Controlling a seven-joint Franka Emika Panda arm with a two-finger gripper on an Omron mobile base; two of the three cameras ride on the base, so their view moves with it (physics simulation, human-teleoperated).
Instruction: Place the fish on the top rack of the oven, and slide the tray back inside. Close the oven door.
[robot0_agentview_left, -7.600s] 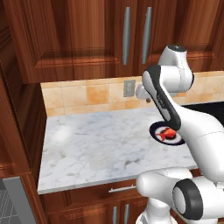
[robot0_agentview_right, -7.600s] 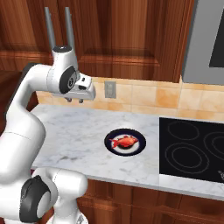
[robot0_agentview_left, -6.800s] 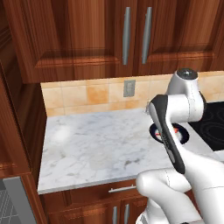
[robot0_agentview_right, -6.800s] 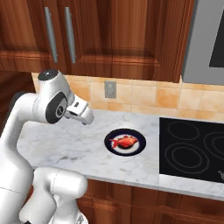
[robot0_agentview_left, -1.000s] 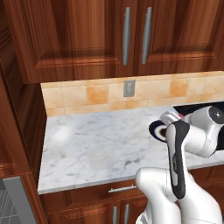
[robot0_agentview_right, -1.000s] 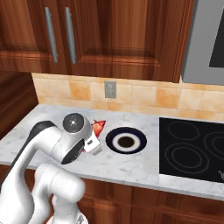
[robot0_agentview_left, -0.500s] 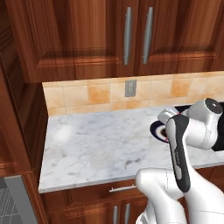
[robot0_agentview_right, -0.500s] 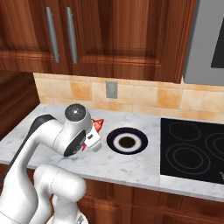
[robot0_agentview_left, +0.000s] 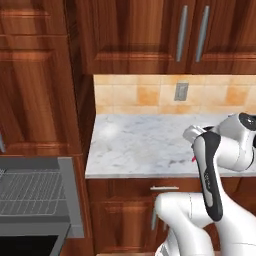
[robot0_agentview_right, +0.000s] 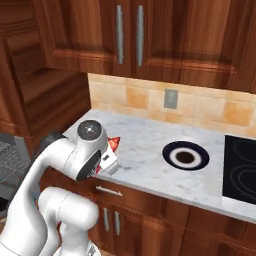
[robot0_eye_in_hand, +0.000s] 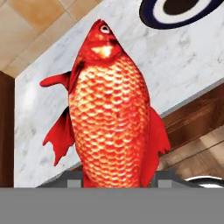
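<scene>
Your end effector (robot0_agentview_right: 107, 152) is pinched on the small red-orange scaled fish (robot0_eye_in_hand: 111, 109), which stands head-up between the fingers in the hand view and hangs off the white marble tabletop (robot0_agentview_right: 150, 160), over its front edge. In the right base view you see the fish's red fins poking out beside the white wrist, well apart from the round white plate with a dark rim (robot0_agentview_right: 185, 155) lying bare on the tabletop. To your left, the grey wire-grid rack (robot0_agentview_left: 30, 192) sticks out of the grey steel oven (robot0_agentview_left: 67, 200), beside the red-brown wooden cabinets (robot0_agentview_left: 40, 80).
</scene>
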